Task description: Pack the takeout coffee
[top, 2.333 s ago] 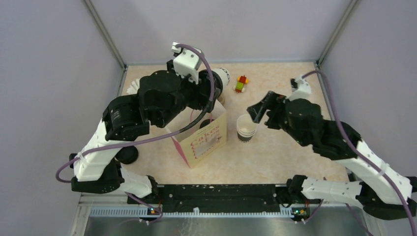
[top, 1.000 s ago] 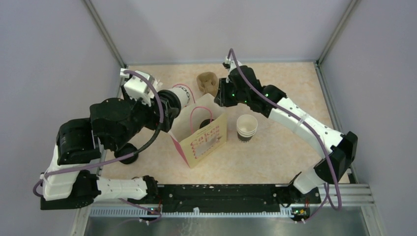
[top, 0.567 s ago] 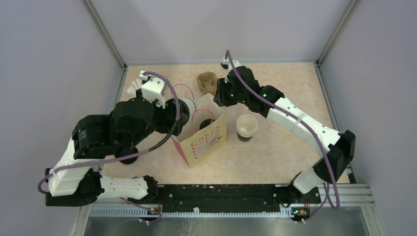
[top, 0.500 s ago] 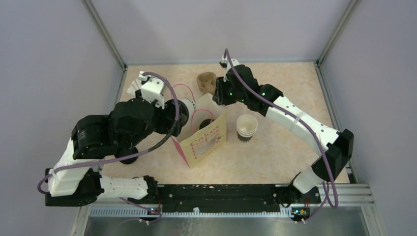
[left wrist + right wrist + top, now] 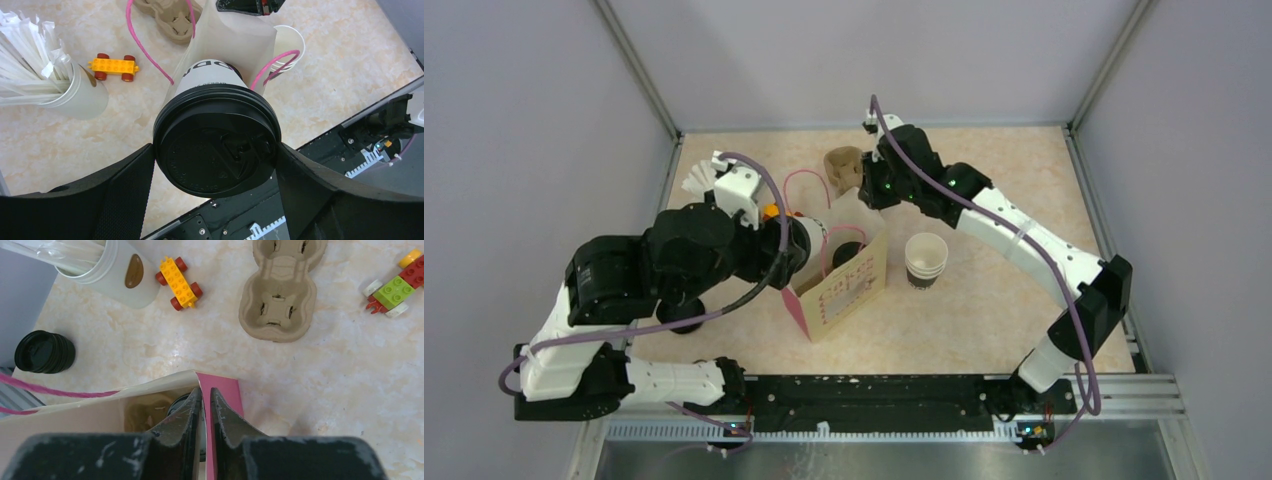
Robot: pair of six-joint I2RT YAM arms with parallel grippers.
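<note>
– Left end effector [image 5: 215, 167]: state?
– Clamped on the lidded coffee cup [image 5: 212, 80], one finger on each side just under the black lid. Cup is tilted, base aimed at the open mouth of the paper bag [image 5: 839, 285]. Cannot tell if the base is past the rim.
– Left part of the tabletop [image 5: 984, 310]?
– Stack of black lids [image 5: 44, 351] at the near left. Beige cup of white sticks [image 5: 75, 92] farther back, yellow toy car [image 5: 114, 66] just beside it. All apart from the bag.
– Inside the bag?
– One dark round lid [image 5: 849, 250] shows low down; whatever is under it is hidden.
– Right end effector [image 5: 206, 395]?
– Fingers nearly together, pinching the bag's far rim by its pink side panel. Pulp tray [image 5: 280, 290] lies beyond it, red-green toy [image 5: 395, 290] farther right.
– Right of the bag?
– Stack of open paper cups [image 5: 925, 262], upright, no lid, near the bag but not touching it.
</note>
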